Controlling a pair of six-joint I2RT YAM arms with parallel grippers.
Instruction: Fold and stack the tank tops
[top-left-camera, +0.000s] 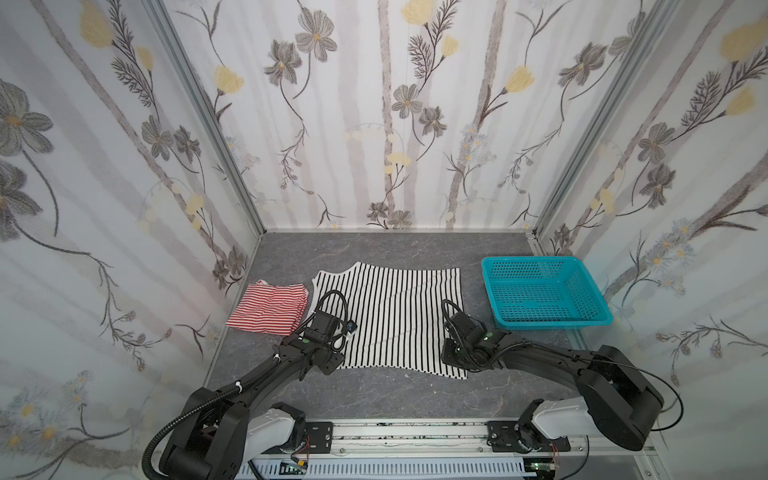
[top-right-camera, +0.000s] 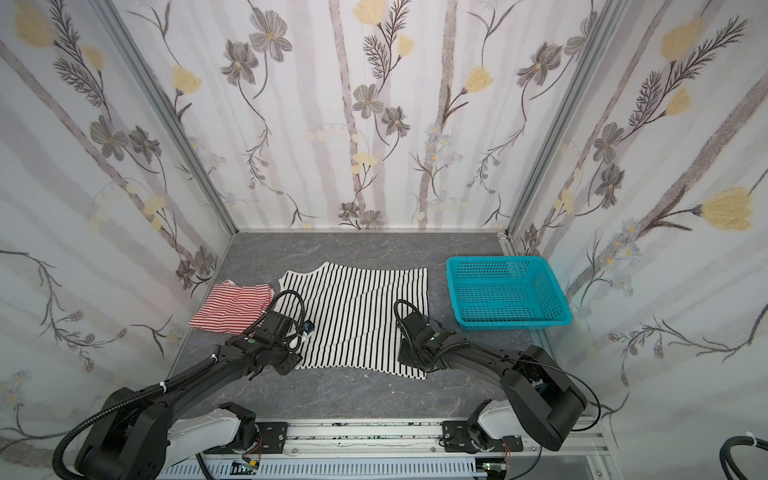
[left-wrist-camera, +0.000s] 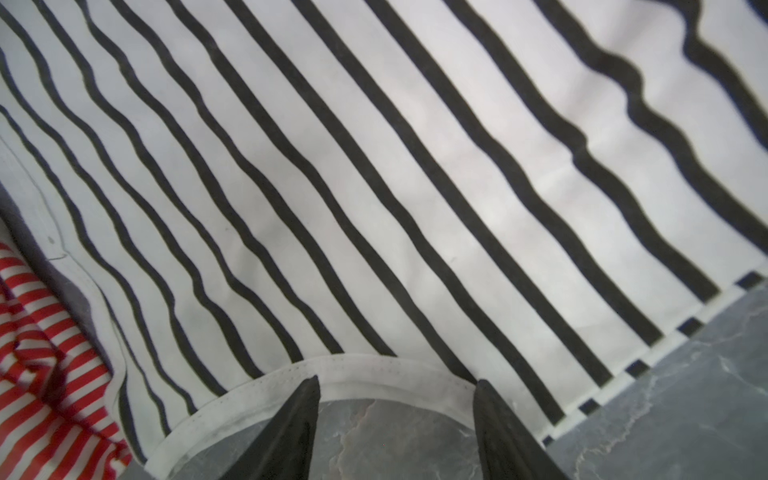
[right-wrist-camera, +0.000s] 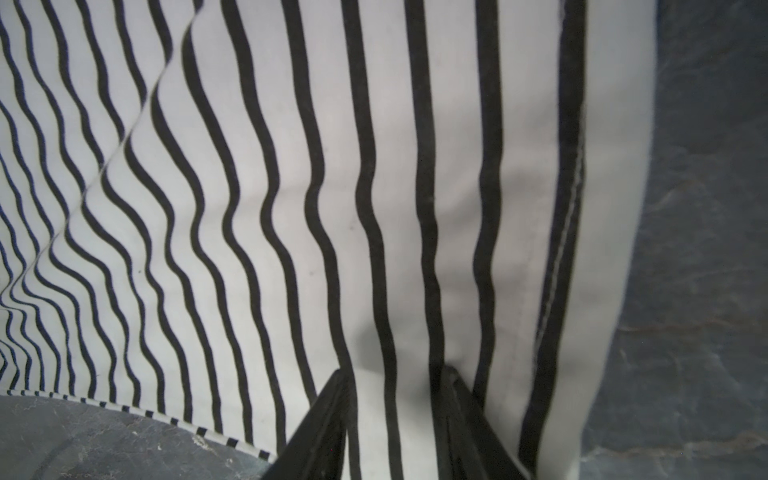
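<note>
Grey marble table (top-left-camera: 374, 249): red-and-white top (top-left-camera: 270, 307) folded at left, black-and-white top (top-left-camera: 395, 316) flat mid-table. My left gripper (left-wrist-camera: 397, 380) stands spread at its armhole trim. The right gripper (right-wrist-camera: 395, 370) straddles cloth; grip unclear. Next, I judge: pinch both, fold over

Seen from the black-and-white top (top-left-camera: 395, 316): free to pass at 12 o'clock and 6 o'clock over bare tabletop (top-left-camera: 374, 249). Blocked at 3 o'clock by the turquoise basket (top-left-camera: 552, 321), with a narrow bare lane between. Hemmed in at 9 o'clock by the red-striped top (top-left-camera: 270, 307), just beside.
</note>
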